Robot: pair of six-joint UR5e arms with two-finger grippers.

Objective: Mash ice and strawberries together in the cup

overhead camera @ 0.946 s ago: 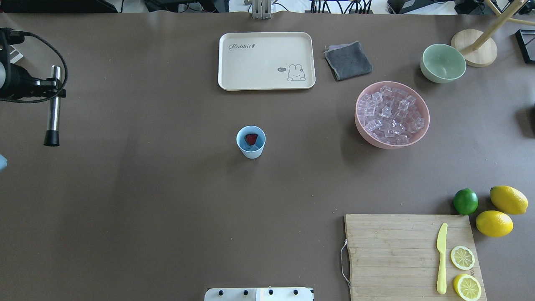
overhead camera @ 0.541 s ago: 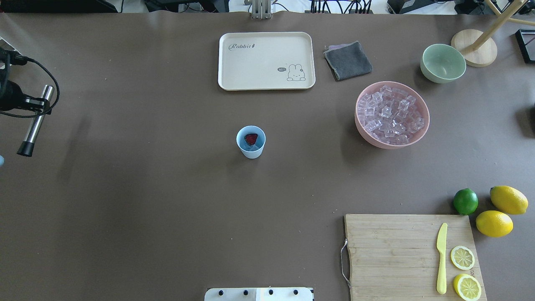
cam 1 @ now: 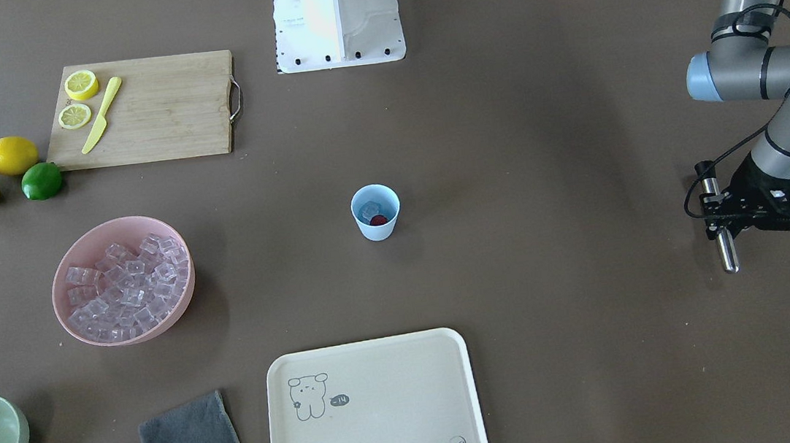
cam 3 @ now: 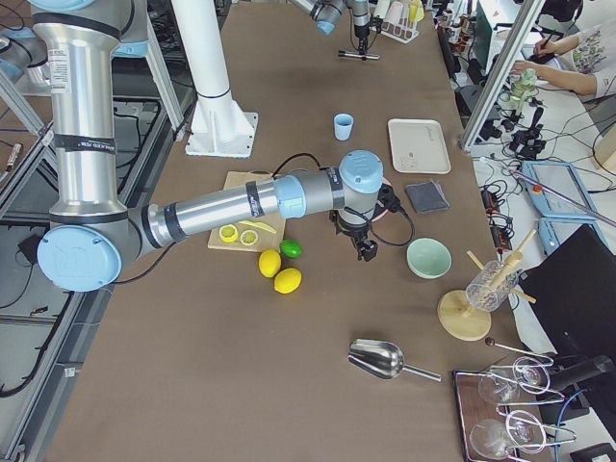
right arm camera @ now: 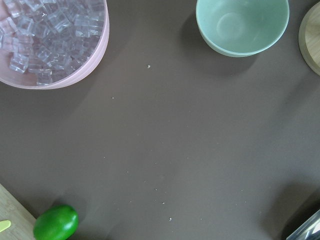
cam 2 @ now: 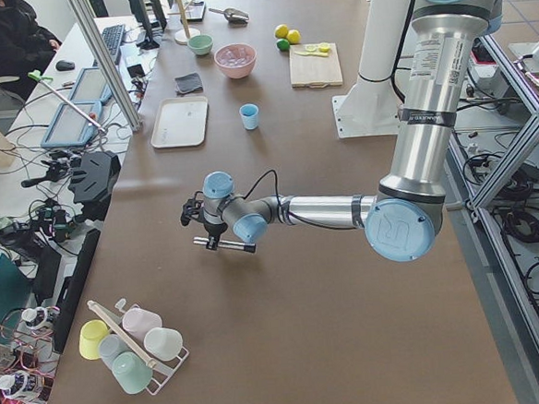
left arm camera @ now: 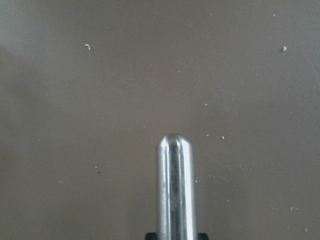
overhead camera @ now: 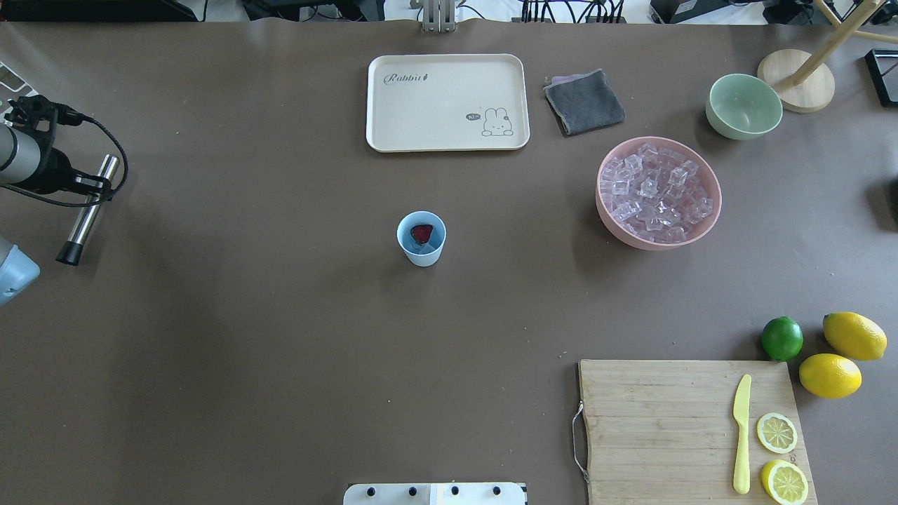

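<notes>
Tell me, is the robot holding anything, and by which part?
The left gripper holds a black-tipped steel rod by its bare shaft; the right gripper holds nothing.

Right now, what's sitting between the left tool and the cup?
Nothing: in the overhead view, only bare table runs from the left tool, gripping a metal rod, to the cup.

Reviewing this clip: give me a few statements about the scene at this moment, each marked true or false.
1. The left claw grips a metal rod. True.
2. A strawberry lies in the cup. True.
3. The rod's tip is inside the cup. False: the rod hangs far to the cup's side, over bare table.
4. The pink bowl is empty. False: it is full of ice cubes.
5. The yellow knife lies on the cutting board. True.
</notes>
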